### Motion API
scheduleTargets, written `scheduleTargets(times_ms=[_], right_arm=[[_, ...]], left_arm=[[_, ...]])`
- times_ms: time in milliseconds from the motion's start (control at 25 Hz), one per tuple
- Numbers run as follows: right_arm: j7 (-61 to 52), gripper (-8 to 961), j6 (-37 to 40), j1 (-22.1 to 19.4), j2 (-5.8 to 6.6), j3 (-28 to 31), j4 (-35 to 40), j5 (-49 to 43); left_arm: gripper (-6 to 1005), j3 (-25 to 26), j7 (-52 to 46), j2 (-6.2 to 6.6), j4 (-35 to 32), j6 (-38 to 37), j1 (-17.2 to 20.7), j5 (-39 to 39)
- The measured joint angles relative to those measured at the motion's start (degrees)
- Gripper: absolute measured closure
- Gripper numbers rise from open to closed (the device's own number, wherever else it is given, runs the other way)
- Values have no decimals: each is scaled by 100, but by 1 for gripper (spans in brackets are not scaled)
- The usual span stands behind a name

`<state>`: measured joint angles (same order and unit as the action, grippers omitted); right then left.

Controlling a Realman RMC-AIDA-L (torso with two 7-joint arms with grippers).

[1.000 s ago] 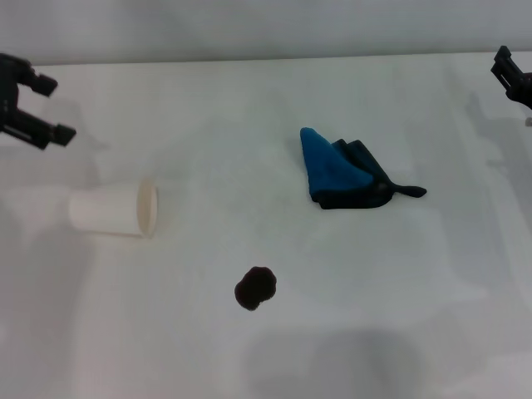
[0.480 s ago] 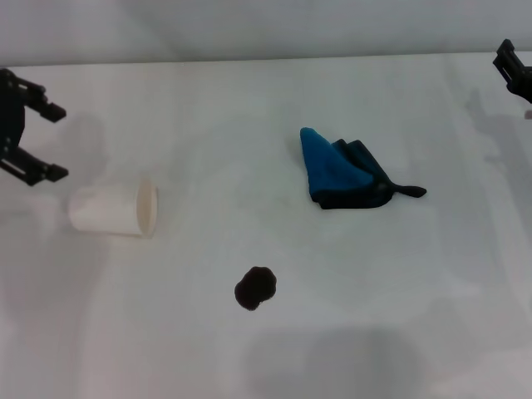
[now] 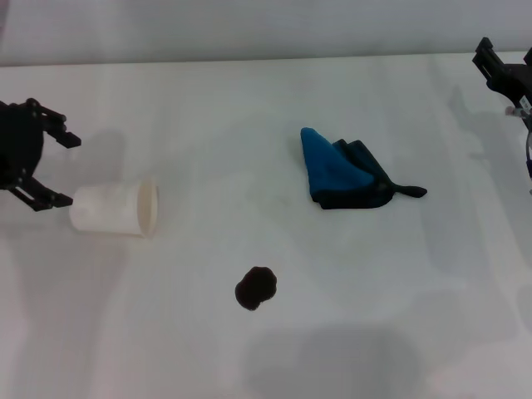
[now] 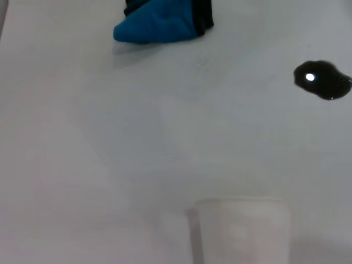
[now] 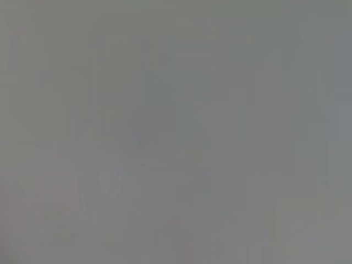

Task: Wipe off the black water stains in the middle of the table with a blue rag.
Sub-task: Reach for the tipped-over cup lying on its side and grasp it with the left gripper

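Observation:
The black water stain point(image 3: 255, 288) is a small dark blot on the white table point(image 3: 249, 108), front of centre; it also shows in the left wrist view point(image 4: 322, 80). The blue rag point(image 3: 345, 172) lies folded right of centre, its dark tail pointing right; it shows in the left wrist view too point(image 4: 162, 23). My left gripper point(image 3: 60, 169) is open at the far left, its fingers spread just beside the closed end of a white paper cup point(image 3: 114, 209). My right gripper point(image 3: 501, 66) is at the far right edge, well away from the rag.
The paper cup lies on its side at the left, its mouth facing right; it also shows in the left wrist view point(image 4: 242, 231). The right wrist view shows only plain grey.
My left gripper has come down and toward the cup's closed end. My right gripper has shifted slightly left into view. Rag, stain and cup have not moved.

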<state>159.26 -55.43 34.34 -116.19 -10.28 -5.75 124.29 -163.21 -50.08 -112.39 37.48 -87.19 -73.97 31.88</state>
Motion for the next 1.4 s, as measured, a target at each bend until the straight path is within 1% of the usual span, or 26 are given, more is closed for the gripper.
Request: scheduleTargets(times_ms=[120,240,360,520,640,880,1400], right_arm=[[0,79,2,3,0,0,-2,-13],[1,79,3,22,0,0,-5,-6],[1,79,6,53,1,0,-5,-3],[1,79,7,62,9,0,-5,-4],[1,79,7,57,12,0,-5,-13],[1,80,7,25,25,0,10,-42],[-10,80,-4,2,38,-55,49,-40]], left_arm=[[111,0,46,-109,-27,115,-2,2],[111,0,66,-263,-47,269,-4,26],[111,0,78,-389,-65,368,-4,132],[111,0,53,-483,-188,613,10,190],[111,3,39,-495,-311,729,45,192],[111,7,-8,-575,-426,942,89,191],[112,15,-191,-583,-716,1302,327,112]])
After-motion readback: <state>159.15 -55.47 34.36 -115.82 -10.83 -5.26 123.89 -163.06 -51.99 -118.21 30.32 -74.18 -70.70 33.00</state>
